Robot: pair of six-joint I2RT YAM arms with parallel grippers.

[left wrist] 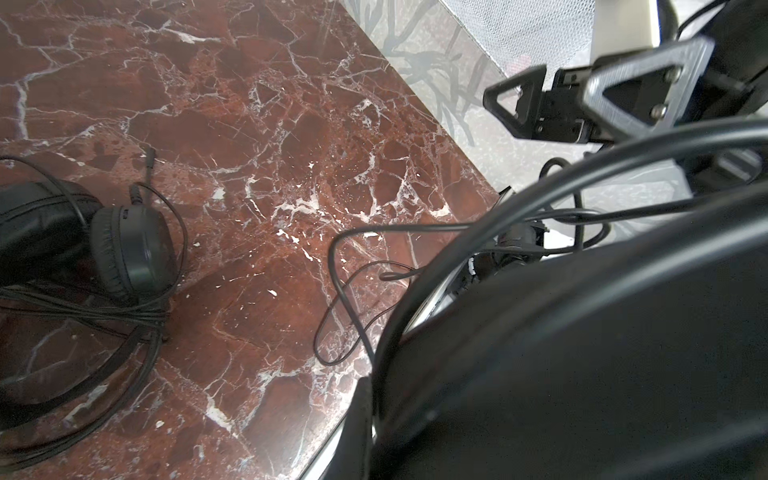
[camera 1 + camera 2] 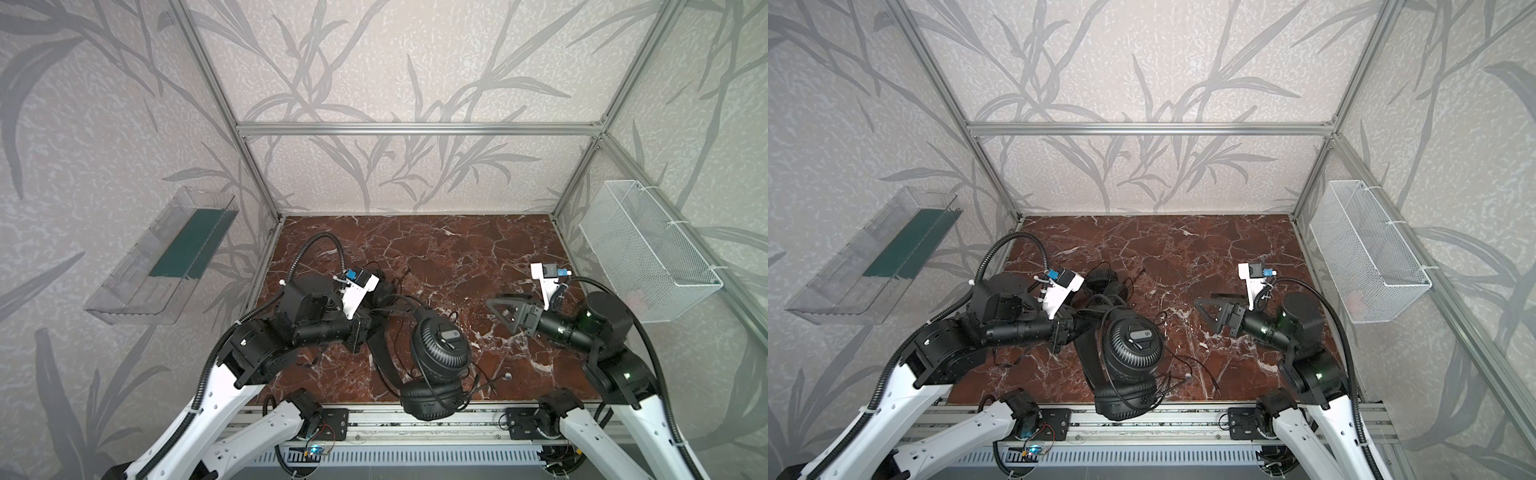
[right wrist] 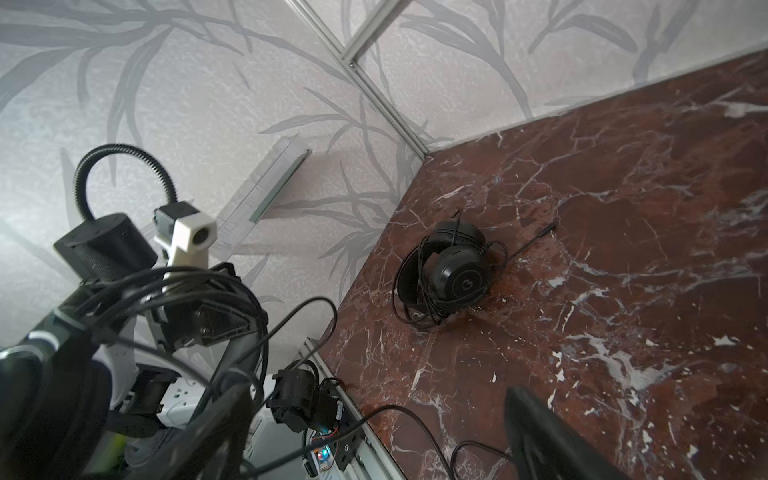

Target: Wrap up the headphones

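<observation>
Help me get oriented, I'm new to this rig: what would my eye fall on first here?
First, the large headset, clamped by its headband in the shut left gripper and held up near the front edge of the marble table, thin cable dangling. Next, the smaller headset lying on that table behind the left gripper, cable looped around it. The right gripper hangs open and empty on the right.

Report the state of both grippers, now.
Left gripper: closed on the headband of the near headset.
Right gripper: jaws open, holding nothing.
</observation>
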